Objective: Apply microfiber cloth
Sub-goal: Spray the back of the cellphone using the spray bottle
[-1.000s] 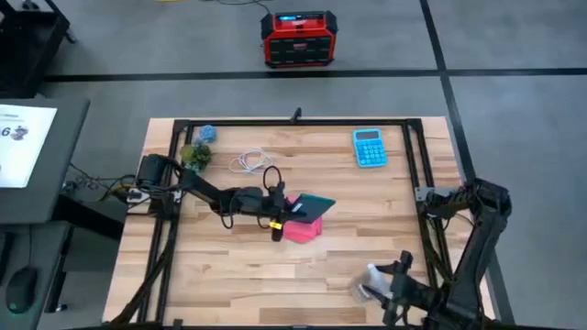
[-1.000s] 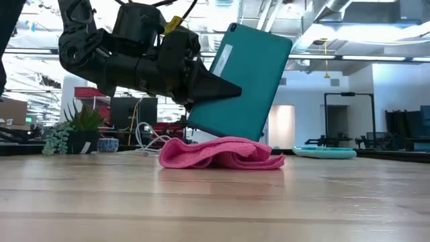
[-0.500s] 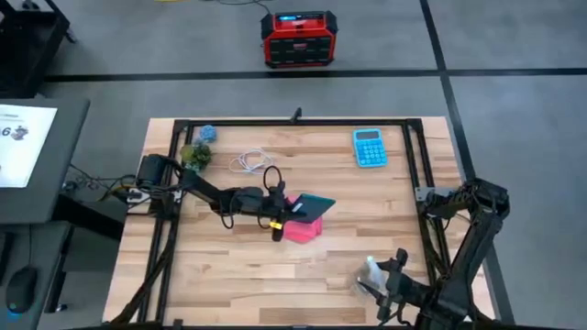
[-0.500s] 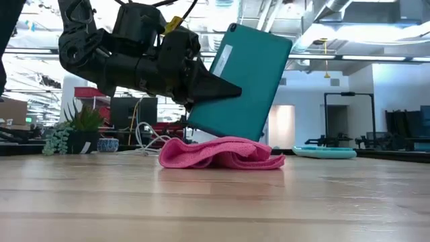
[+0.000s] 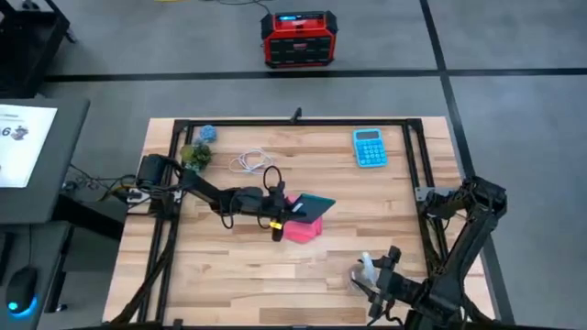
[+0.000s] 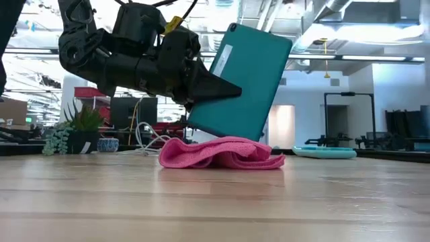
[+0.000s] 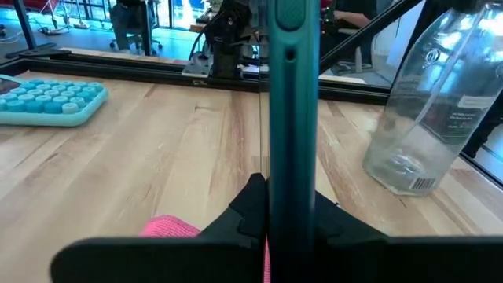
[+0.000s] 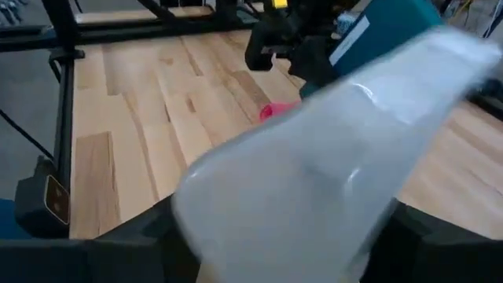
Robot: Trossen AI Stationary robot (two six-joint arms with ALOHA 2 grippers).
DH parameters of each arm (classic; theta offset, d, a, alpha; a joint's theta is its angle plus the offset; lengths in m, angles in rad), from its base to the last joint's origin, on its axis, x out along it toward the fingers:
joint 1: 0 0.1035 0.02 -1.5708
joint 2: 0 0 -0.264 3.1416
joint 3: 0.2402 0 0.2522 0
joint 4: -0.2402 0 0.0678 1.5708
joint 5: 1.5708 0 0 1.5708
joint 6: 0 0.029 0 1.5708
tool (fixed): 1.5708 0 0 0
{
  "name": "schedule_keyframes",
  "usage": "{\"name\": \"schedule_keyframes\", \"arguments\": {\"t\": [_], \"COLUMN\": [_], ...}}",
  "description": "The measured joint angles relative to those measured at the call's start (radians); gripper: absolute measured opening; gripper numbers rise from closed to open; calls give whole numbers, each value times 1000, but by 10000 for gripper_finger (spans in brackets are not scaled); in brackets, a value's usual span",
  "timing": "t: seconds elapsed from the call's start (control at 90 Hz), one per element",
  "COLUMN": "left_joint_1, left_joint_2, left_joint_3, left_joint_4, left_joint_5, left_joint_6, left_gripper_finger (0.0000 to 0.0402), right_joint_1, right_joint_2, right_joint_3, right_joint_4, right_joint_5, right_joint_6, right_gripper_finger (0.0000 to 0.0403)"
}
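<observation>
Two pincers are busy. Left pincer [image 5: 295, 210] grips a teal tablet [image 6: 243, 84], tilted, its low edge on the pink microfiber cloth [image 6: 222, 153]. Only the wrist views show the clear bottle [image 8: 314, 173] well; right pincer [image 5: 367, 275] holds it, near the cloth on the bench [image 5: 229, 266].

A: Where is there room to pass?

B: The table [image 5: 229, 266] is bare on its near left, and on the right between the calculator [image 5: 369, 147] and the bottle [image 5: 367, 272].

A: What blocks the middle?

B: The left gripper [image 5: 292, 209] holds a teal tablet [image 6: 245, 84] tilted over the pink cloth [image 6: 222, 153], touching it. A cable [image 5: 249, 162] and a plant [image 5: 194, 156] crowd the far left. The right gripper [image 5: 374, 286] carries the bottle near right.
</observation>
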Motion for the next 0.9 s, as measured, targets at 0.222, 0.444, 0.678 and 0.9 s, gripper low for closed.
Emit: {"name": "schedule_keyframes", "arguments": {"t": [0.222,0.444,0.678,0.9], "left_joint_1": [0,0,0,0], "left_joint_2": [0,0,0,0], "left_joint_3": [0,0,0,0], "left_joint_4": [1,12,19,13], "left_joint_5": [0,0,0,3], "left_joint_6": [-1,-6,-19,-20], "left_gripper_finger": [9,9,9,9], "right_joint_1": [1,-13,-50,-57], "right_joint_2": [-2,-44,-98,-99], "right_joint_3": [0,0,0,-43], "right_joint_4": [29,21,36,73], "right_joint_5": [-4,-68,-96,-94], "right_joint_6": [-61,-150,-282,-276], "right_gripper_finger": [240,234,213,210]}}
